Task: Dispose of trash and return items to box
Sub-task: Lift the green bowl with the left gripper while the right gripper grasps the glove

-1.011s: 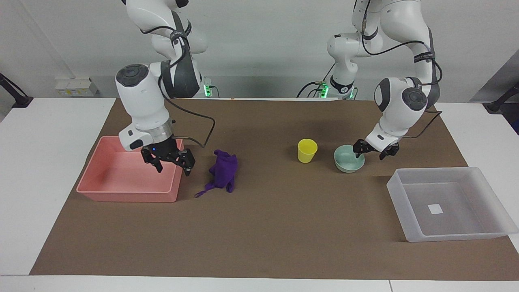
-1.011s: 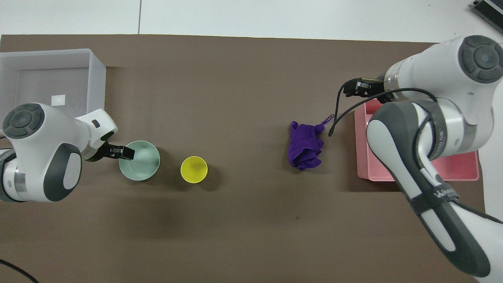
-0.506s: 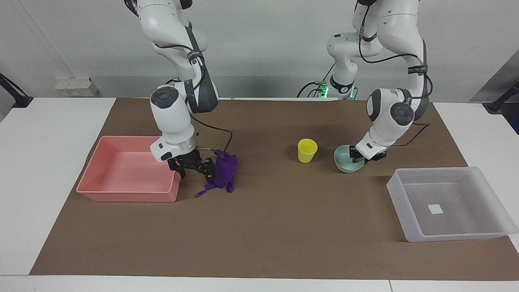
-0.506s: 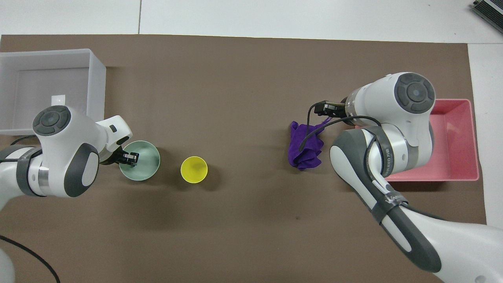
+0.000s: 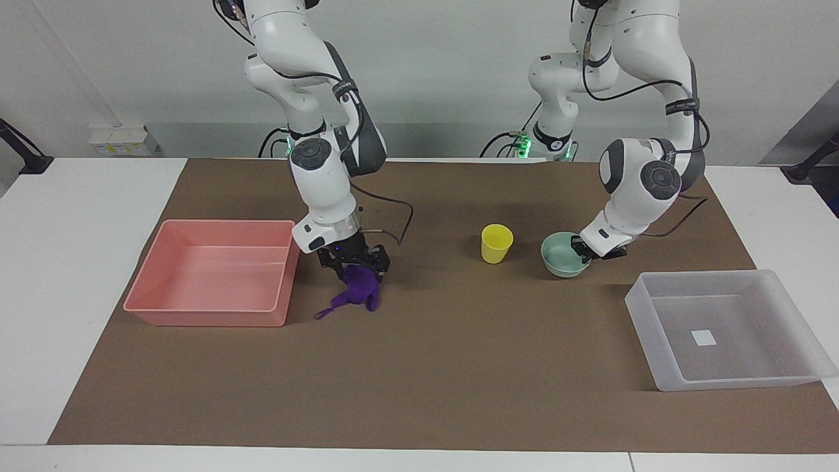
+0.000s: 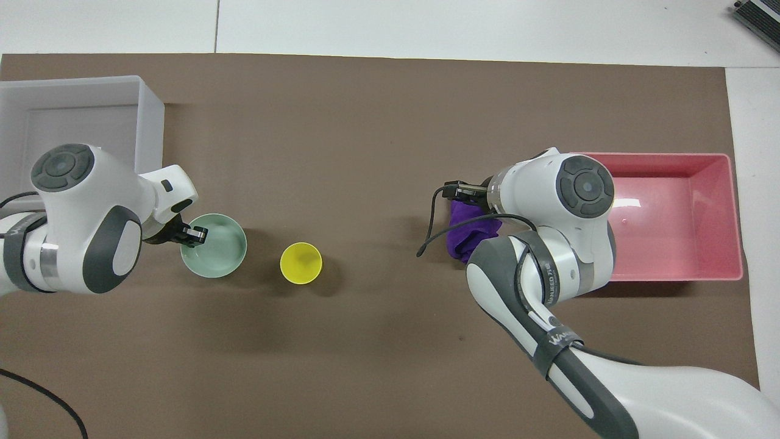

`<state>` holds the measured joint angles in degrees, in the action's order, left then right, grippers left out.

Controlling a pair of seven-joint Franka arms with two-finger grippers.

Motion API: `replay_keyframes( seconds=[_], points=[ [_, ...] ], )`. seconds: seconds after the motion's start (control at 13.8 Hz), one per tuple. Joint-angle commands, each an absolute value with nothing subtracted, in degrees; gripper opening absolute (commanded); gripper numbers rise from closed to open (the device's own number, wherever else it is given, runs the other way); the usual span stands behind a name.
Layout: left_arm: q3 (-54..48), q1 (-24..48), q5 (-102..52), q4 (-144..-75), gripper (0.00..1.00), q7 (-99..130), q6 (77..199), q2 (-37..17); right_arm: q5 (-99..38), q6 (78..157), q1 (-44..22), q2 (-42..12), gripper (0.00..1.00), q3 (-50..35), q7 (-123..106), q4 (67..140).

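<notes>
Purple cloth [image 5: 358, 288] lies w/ string loop pointing away from robots. Right claw [image 5: 354, 262] hovers open above it. Left claw [image 5: 583, 250] clamps green bowl [image 5: 562, 256] rim.

You see the cloth [image 5: 357, 288], dark purple and crumpled, lying mid-table toward the right arm's end, its thin string loop trailing toward the edge farthest from the robots. The yellow cup [image 5: 496, 243] stands upright near the middle. The mint-green bowl [image 5: 562, 257] sits upright beside it, toward the left arm's end. The translucent box [image 5: 724, 330] sits at that end's corner farthest from the robots, a white sticker on its bottom.
</notes>
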<state>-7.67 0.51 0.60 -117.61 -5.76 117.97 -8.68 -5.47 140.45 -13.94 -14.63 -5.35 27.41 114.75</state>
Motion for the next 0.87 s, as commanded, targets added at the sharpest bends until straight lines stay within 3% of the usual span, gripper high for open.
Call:
replay_keyframes(
  seconds=[0.0, 0.07, 0.14, 0.22, 0.29, 0.51, 0.79],
  points=[
    [-9.1, -2.1, 1.1, -107.3, 0.00, -6.5, 105.9, -7.1, -6.5, 144.5, -14.6, -13.4, 1.00, -5.6, 28.0, 119.2],
    [-9.0, -2.9, 1.1, -103.4, 0.00, -7.2, 102.3, -7.3, -6.6, 146.8, -14.9, -13.4, 0.89, -5.6, 28.2, 120.8],
    [-8.6, -3.9, 1.1, -100.4, 0.00, -8.1, 100.9, -7.5, -6.6, 147.9, -15.6, -13.4, 0.53, -5.6, 28.3, 121.5],
    [-8.4, -4.7, 1.1, -97.7, 0.00, -9.0, 100.8, -7.8, -6.6, 147.9, -16.0, -13.3, 0.09, -5.6, 28.2, 121.5],
    [-8.2, -5.5, 1.1, -95.6, 0.00, -9.6, 100.9, -8.7, -6.6, 147.9, -16.0, -13.3, 0.00, -5.6, 28.3, 121.5],
    [-7.9, -8.4, 0.9, -92.6, 0.00, -9.6, 102.0, -11.1, -6.6, 147.3, -16.0, -12.5, 0.00, -5.6, 29.0, 121.4],
    [-8.0, -14.5, 0.9, -82.3, 0.00, -13.7, 102.5, -19.1, -6.6, 142.7, -13.4, -6.1, 0.00, -5.3, 30.3, 120.5]
  ],
)
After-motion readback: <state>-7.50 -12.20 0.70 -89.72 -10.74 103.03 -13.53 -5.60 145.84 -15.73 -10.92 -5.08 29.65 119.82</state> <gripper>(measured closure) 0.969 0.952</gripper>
